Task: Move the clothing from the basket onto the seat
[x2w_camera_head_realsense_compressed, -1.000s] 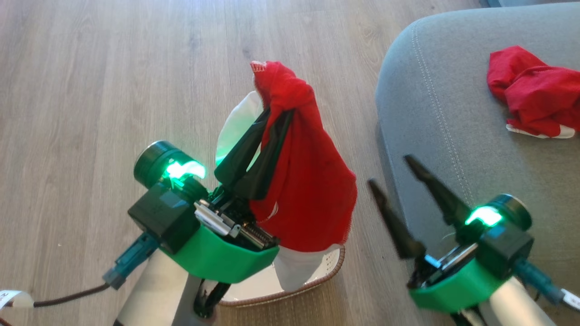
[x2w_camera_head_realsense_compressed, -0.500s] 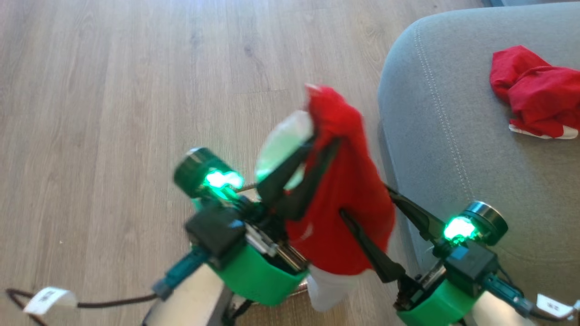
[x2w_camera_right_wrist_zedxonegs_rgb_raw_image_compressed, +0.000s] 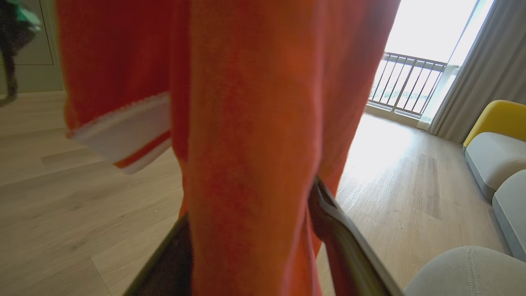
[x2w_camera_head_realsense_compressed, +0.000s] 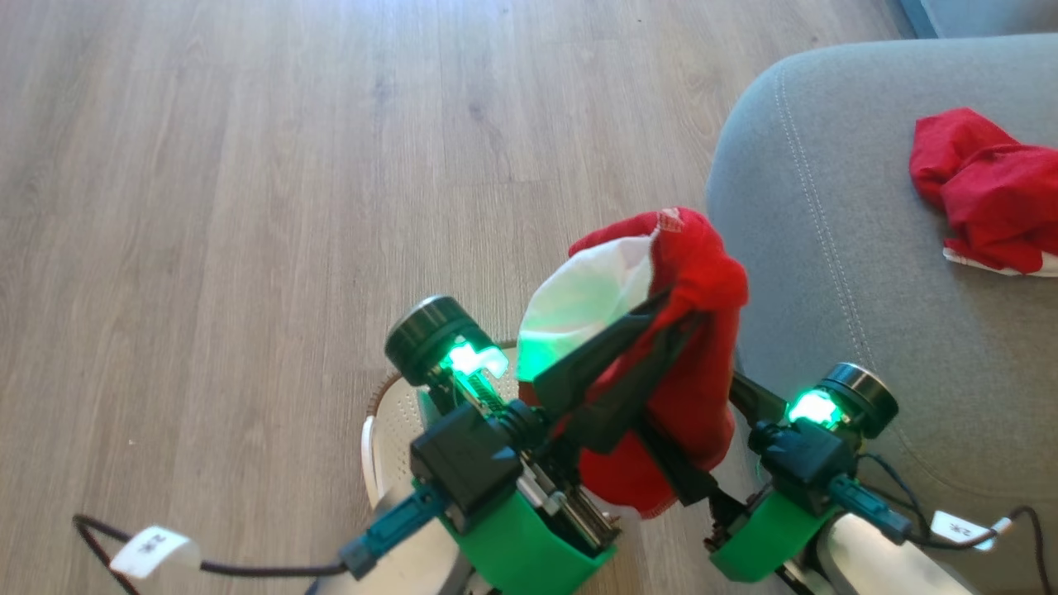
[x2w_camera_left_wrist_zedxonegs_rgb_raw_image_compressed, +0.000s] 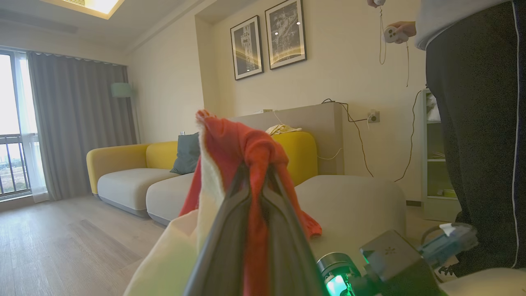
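Wooden floor (x2w_camera_head_realsense_compressed: 207, 207) beneath left pincer (x2w_camera_head_realsense_compressed: 666, 317) gripping red clothing (x2w_camera_head_realsense_compressed: 704, 279).

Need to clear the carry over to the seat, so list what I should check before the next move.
1. Grip: the left gripper is shut on the held garment: ok.
2. The right gripper free of fabric: not ok; that garment hangs inside its open jaws.
3. Bare room on the seat beside the other garment: ok.
4. The basket emptied: cannot tell; the left arm hides part.
5. The person away from the seat: not ok, standing near it.
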